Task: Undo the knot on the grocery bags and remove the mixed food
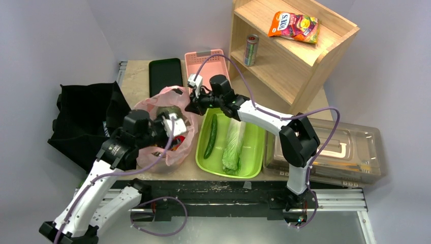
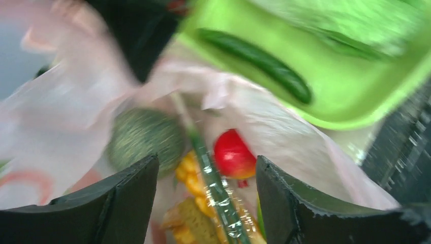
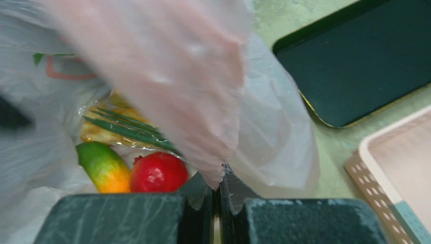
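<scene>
Two bags (image 1: 179,146), one tub (image 1: 252,143), one tray (image 1: 165,74) and one basket (image 1: 201,63) are counted. One cucumber (image 1: 211,137) and one cabbage (image 1: 234,145) are seen, and one can (image 1: 251,50).

Thin, crinkly, see-through pink plastic bag (image 1: 187,140). Smooth, shiny green plastic tub (image 1: 254,145) by the near edge of the matt worktop (image 1: 134,76). Pale bare wood shelf (image 1: 300,76) at the far right corner. Soft black cloth (image 1: 81,122) bag off the left edge.

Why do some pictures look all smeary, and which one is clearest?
Left wrist view: smeared, as if by motion, the green tub and cucumber streaky. Right wrist view: the pink bag near the lens is fuzzy, the black tray sharper. Top view: clearest, evenly lit.
</scene>
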Robot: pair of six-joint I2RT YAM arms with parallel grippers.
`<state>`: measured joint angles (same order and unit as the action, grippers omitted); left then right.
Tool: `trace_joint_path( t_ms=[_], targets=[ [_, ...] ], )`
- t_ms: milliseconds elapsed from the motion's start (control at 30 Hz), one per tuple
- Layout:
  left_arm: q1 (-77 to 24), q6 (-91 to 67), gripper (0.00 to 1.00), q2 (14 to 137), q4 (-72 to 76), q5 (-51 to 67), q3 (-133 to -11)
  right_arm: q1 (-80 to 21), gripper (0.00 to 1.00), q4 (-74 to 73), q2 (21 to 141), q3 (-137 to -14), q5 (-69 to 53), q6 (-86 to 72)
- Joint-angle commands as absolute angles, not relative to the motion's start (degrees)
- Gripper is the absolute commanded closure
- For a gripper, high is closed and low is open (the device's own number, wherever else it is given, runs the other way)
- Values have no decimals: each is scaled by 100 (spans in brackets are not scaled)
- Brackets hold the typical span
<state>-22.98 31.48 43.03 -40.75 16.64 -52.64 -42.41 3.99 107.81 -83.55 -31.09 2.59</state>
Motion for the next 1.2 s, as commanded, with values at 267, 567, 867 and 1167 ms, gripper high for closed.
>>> trace_joint_path(
  t_ms=[267,567,867,1167],
  targets=[
    [-3548,5593,40,4152,-5872,1761,-4044,-4784,100,303,10310,-7977,-3137,1343],
    [-2551,2600,26,4303,-4647,2457,-5520,-4838,100,245,10362,-7840,-3078,1526],
    [-2146,3549,36,5186,-3903,2194,-4983,-4843,100,256,10389,-7792,-3092,1487],
    [-2113,6144,18,5907,-3165,2456,-3986,-4834,100,357,10402,-7707,-3149,1252]
  ],
)
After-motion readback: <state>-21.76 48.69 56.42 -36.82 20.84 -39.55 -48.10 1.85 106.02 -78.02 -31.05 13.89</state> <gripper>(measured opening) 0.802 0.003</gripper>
